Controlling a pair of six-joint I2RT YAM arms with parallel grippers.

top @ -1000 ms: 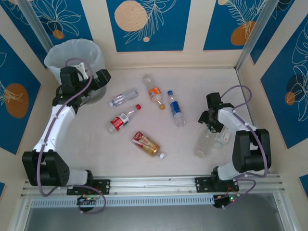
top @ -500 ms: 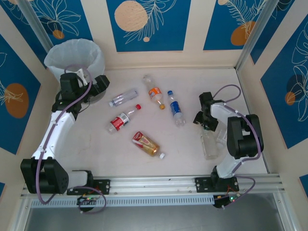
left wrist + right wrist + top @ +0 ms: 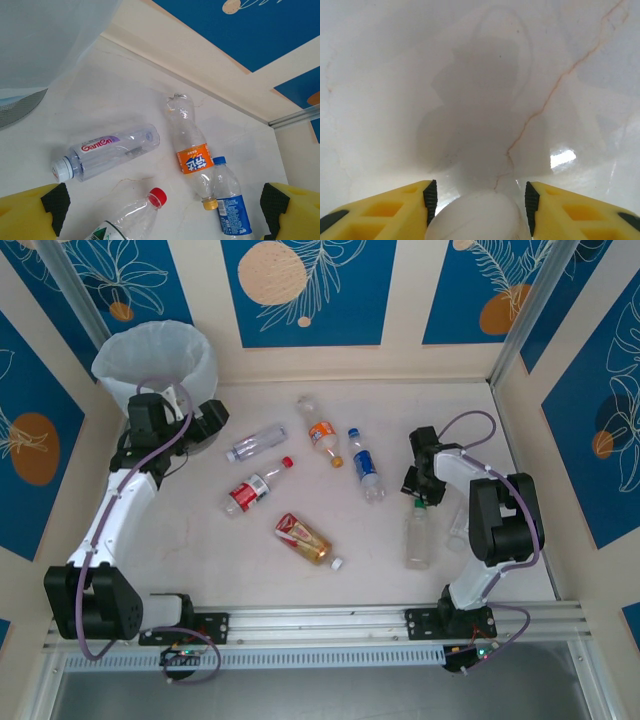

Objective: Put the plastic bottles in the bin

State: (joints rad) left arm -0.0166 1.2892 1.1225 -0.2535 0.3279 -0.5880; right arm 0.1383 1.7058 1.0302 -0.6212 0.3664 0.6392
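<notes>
The bin (image 3: pixel 155 355) stands at the back left, and its white liner (image 3: pixel 45 40) hangs into the left wrist view. Five plastic bottles lie mid-table: a clear one (image 3: pixel 255 442) (image 3: pixel 107 152), orange-labelled (image 3: pixel 320 432) (image 3: pixel 192 157), blue-labelled (image 3: pixel 366 466) (image 3: pixel 231 205), red-capped (image 3: pixel 255 488) (image 3: pixel 150 205) and red-yellow (image 3: pixel 303 538). My left gripper (image 3: pixel 207 418) (image 3: pixel 164 210) hovers open beside the bin, above them. My right gripper (image 3: pixel 420 492) (image 3: pixel 478 200) straddles the green cap (image 3: pixel 475 220) of a clear bottle (image 3: pixel 418 538). Its jaws are narrowed, with a sliver of gap at the right pad.
Another clear bottle (image 3: pixel 457 530) lies partly hidden beside the right arm. Blue-and-cream walls (image 3: pixel 310 300) close in the back and both sides. The table (image 3: pixel 200 550) is bare along the front left.
My right gripper has moved left onto the clear bottle's cap and its jaws have narrowed. That bottle has swung but still points at the gripper. The left arm has drawn back slightly.
</notes>
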